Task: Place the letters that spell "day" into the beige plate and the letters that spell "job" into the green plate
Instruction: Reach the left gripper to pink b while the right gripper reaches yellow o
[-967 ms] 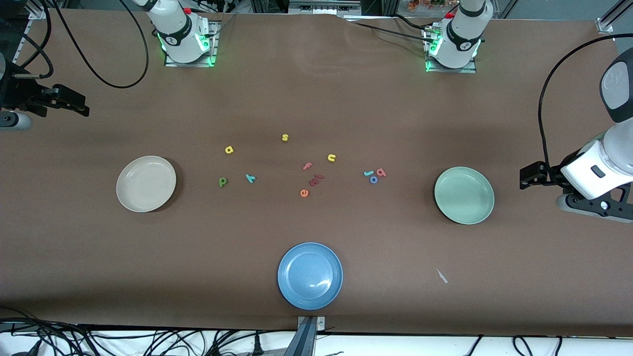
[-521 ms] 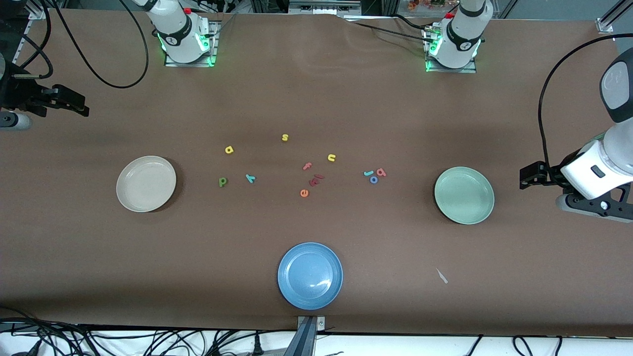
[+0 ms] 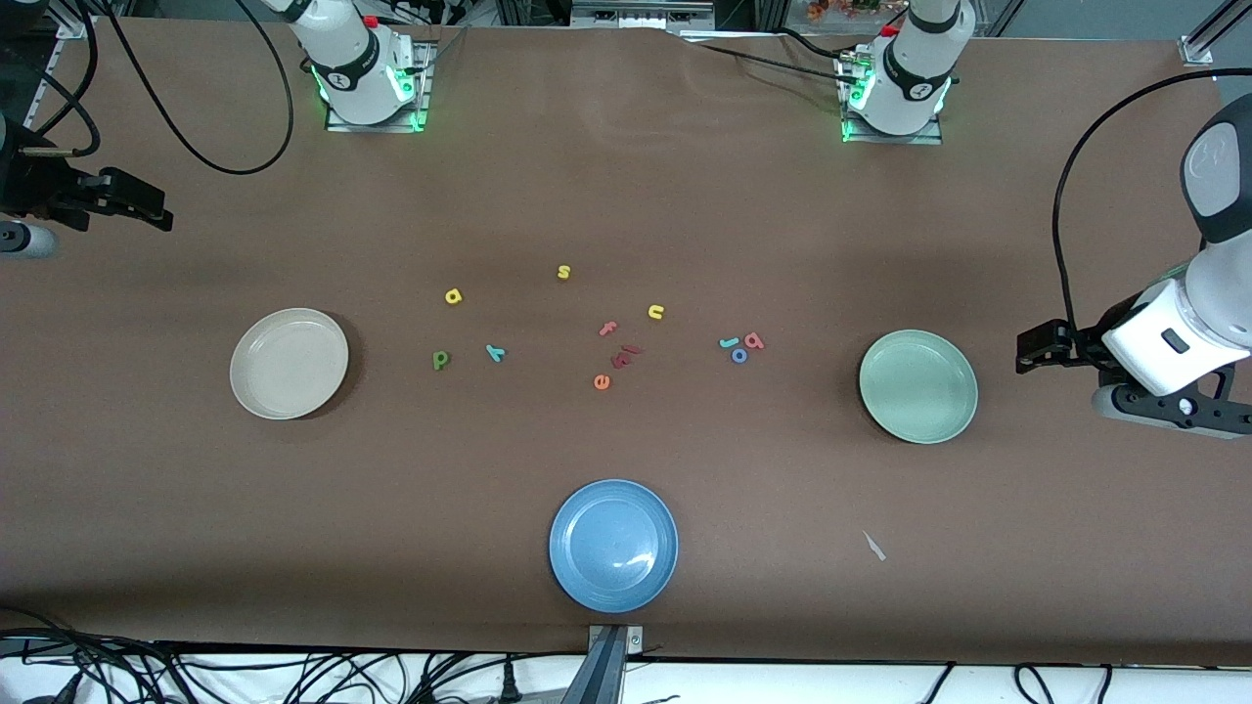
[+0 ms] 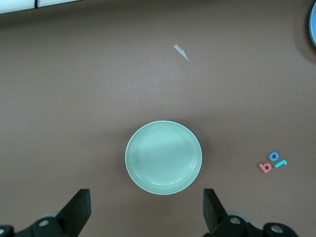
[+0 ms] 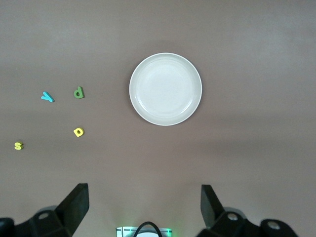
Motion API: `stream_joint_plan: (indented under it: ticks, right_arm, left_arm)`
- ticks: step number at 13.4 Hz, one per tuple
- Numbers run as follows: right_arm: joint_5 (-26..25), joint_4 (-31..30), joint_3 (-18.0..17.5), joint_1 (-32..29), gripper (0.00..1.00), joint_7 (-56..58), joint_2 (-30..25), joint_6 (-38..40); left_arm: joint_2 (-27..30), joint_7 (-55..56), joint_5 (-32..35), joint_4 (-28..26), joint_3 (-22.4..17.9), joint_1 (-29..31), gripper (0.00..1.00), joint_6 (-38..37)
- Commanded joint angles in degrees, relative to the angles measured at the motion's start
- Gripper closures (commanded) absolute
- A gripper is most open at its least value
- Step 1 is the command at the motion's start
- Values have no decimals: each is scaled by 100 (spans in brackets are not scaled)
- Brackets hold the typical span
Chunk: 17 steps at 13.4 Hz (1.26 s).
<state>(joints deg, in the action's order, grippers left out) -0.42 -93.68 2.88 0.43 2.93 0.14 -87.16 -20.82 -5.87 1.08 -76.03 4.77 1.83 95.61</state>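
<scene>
The beige plate lies toward the right arm's end, with the yellow "a", dark green "d" and teal "y" beside it. The green plate lies toward the left arm's end. Close together beside it lie the teal "j", blue "o" and red-pink "b". My left gripper hangs open high in the air beside the green plate. Just as high, beside the beige plate, my right gripper is open. Both hold nothing.
A blue plate sits near the table's front edge. Mid-table lie a yellow "s", a yellow "u", a salmon "f", an orange "e" and dark red letters. A pale scrap lies nearer the front camera than the green plate.
The left arm's hand has drifted slightly toward the middle of the table. The right arm's has barely shifted. Plates and letters have not moved.
</scene>
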Motion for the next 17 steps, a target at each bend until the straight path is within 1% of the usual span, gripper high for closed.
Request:
stream_joint_plan:
  ticks: [1, 5, 7, 8, 9, 11, 12, 14, 17]
  right_arm:
    - [33, 78, 10, -25, 0, -21, 22, 41]
    - [59, 78, -7, 18, 0, -12, 65, 50]
    - [103, 78, -16, 19, 0, -3, 118, 84]
    - [129, 43, -25, 27, 0, 14, 197, 94]
    - [112, 34, -86, 97, 0, 15, 215, 85]
    - [95, 69, -130, 386, 0, 111, 425, 102]
    - [121, 51, -130, 571, 0, 42, 426, 111]
    - [112, 7, -130, 809, 0, -47, 426, 94]
    - [130, -396, -148, 967, 0, -311, 417, -248]
  left_arm:
    - [-10, 556, -108, -26, -3, -129, 0, -77]
    - [-89, 1471, -108, -148, -3, -550, 0, -279]
    - [-255, 2550, -108, -210, -3, -718, 0, -297]
    - [-334, 2790, -135, -228, 6, -884, 0, -297]
    - [-440, 3028, -274, -254, -3, -973, 0, -280]
    - [-546, 3485, -862, -333, -3, -965, 0, -201]
    - [-546, 3626, -873, -499, -3, -1043, 0, -140]
    - [-520, 4178, -864, -1095, -3, -1324, 0, 595]
    - [-529, 5057, -829, -2010, -3, -1799, 0, 1791]
